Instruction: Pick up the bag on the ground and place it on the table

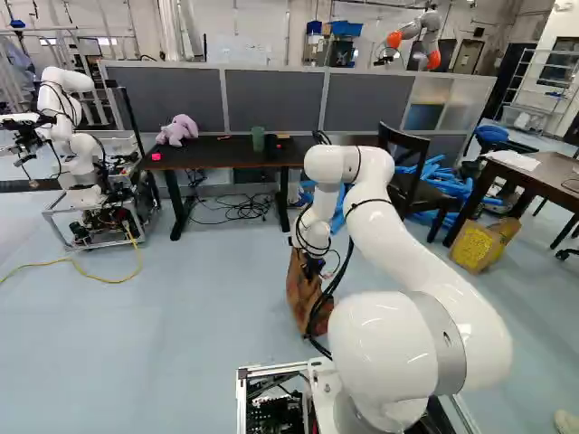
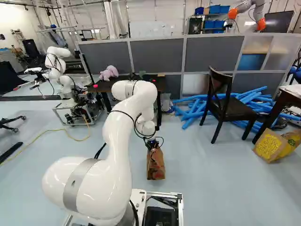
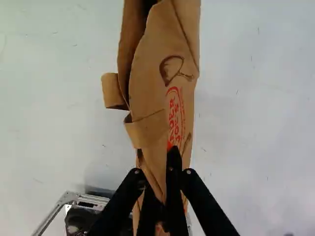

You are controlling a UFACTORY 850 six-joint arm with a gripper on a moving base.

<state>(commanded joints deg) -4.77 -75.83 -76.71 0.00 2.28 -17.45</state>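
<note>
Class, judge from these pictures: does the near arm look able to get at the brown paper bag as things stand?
Yes, very likely: the gripper is at the bag, apparently pinching its folded upper paper from both sides, and nothing visible blocks the way.

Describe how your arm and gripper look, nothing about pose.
The arm is glossy white, with rounded joints and a grey band around the big lower one. Black cables run outside it. The gripper is black, its two slim fingers linked by pivots with pale round heads.
</note>
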